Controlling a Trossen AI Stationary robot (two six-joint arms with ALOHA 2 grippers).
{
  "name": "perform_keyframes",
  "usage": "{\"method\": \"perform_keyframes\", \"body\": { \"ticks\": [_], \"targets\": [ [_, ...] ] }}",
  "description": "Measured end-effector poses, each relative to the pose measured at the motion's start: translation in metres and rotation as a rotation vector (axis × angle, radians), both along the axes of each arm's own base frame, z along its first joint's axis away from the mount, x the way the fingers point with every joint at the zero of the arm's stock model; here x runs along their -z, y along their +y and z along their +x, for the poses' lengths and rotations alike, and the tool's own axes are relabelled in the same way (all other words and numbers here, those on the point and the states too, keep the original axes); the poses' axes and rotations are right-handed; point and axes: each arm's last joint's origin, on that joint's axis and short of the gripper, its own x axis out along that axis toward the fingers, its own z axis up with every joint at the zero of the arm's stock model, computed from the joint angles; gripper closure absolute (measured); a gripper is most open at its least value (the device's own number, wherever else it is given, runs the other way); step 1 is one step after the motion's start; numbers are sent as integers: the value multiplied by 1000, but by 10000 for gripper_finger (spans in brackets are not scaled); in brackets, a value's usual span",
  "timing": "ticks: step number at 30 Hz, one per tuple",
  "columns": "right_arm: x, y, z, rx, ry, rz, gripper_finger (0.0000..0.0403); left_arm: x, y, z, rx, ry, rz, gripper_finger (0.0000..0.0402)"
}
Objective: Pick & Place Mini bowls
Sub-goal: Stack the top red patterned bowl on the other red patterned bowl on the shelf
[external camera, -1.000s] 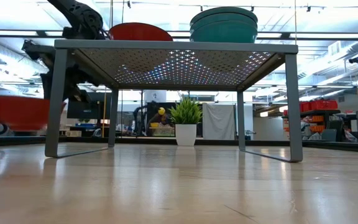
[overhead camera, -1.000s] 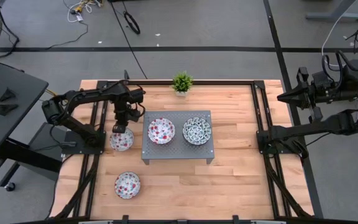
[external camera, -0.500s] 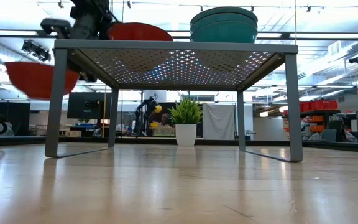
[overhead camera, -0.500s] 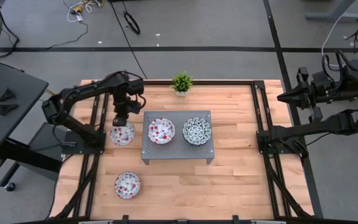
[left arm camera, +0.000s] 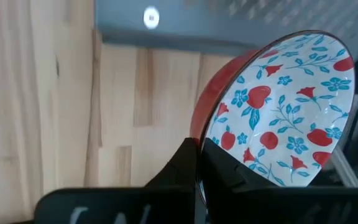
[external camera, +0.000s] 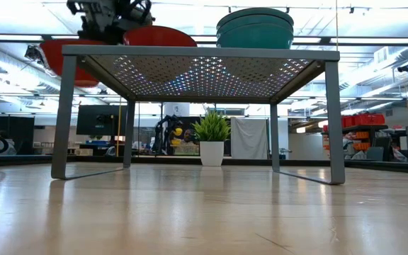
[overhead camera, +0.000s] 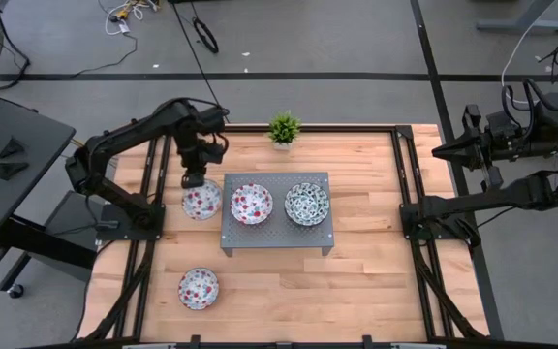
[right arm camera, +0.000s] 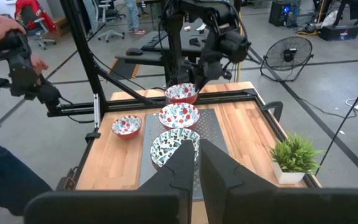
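Red-spotted bowl (overhead camera: 201, 202) now higher, rim level, in left pincer (overhead camera: 194, 180).

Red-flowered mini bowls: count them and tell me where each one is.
3. One red-flowered bowl is held off the table by the left hand, beside the grey metal stand. One sits on the stand. One rests on the wooden table, toward its front left. More could be stacked unseen.

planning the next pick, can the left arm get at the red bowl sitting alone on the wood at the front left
Probably not right away. The left gripper is shut on a red-spotted bowl held beside the grey stand. The lone red bowl lies on open wood with nothing over it, so the path looks free once that hand empties.
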Motion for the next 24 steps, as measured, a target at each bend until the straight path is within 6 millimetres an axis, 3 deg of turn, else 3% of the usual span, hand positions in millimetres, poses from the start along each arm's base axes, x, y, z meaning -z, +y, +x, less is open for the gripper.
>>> {"method": "perform_keyframes", "body": {
  "ticks": [17, 24],
  "targets": [
    [0, 0, 0, 0, 0, 0, 373, -70, 2, 5, -158, -209, 89, 392],
    [0, 0, 0, 0, 0, 0, 373, -92, -5, 7, -240, -286, 35, 392]
  ]
}}
